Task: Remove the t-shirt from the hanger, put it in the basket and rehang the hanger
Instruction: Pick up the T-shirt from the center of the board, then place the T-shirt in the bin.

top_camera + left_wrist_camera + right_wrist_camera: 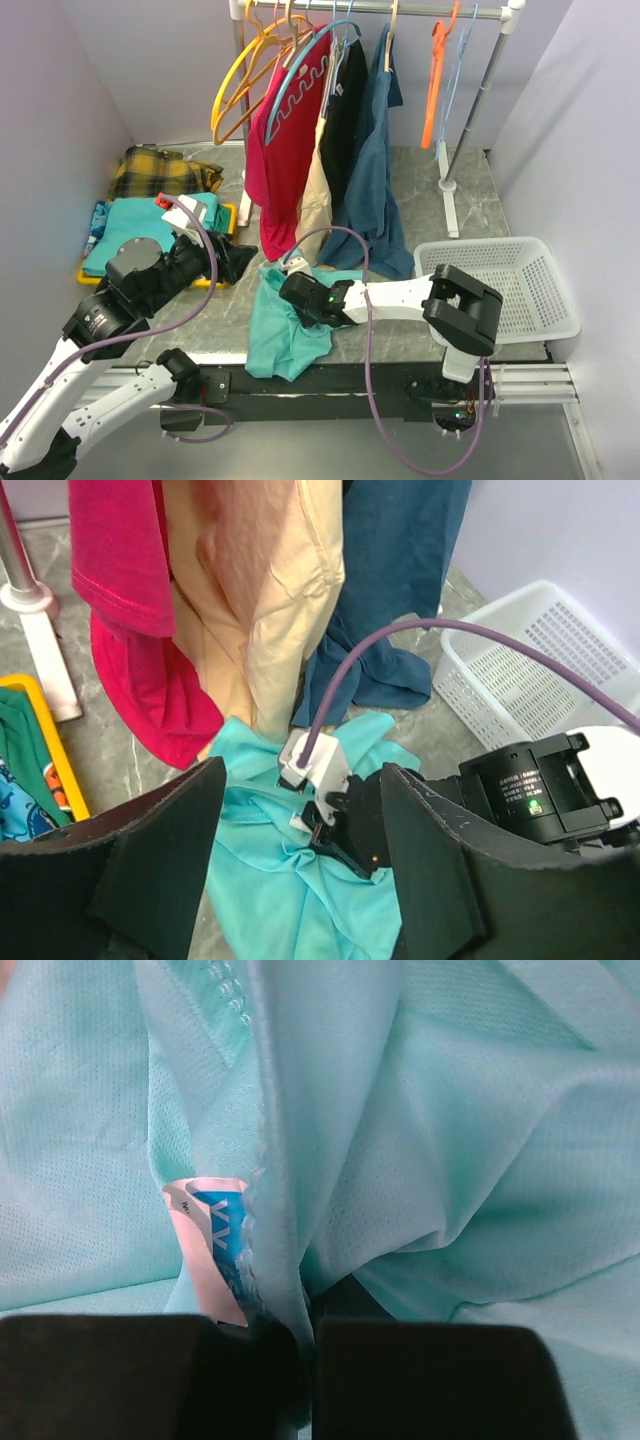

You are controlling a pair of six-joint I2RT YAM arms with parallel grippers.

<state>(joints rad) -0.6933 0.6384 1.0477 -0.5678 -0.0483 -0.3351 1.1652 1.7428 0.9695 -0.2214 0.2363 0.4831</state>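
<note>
At the near edge of the table (420,190), below the rack (400,8), the shirt (285,330) lies crumpled, no hanger visible in it; it looks light, thin and limp, likely to slip, so a fold by the label (215,1230) suits; the right gripper (305,1332) is pressed together on such a fold; the left gripper (238,262) hangs spread, touching nothing.

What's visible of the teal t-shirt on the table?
The teal t-shirt is light mesh-knit fabric, crumpled in a heap on the grey table near its front edge, below the hanging shirts, no hanger visible in it. A white-and-blue label shows at an inner seam. The right claw is shut on an upright fold beside that label; the left claw is open, apart from it.
</note>
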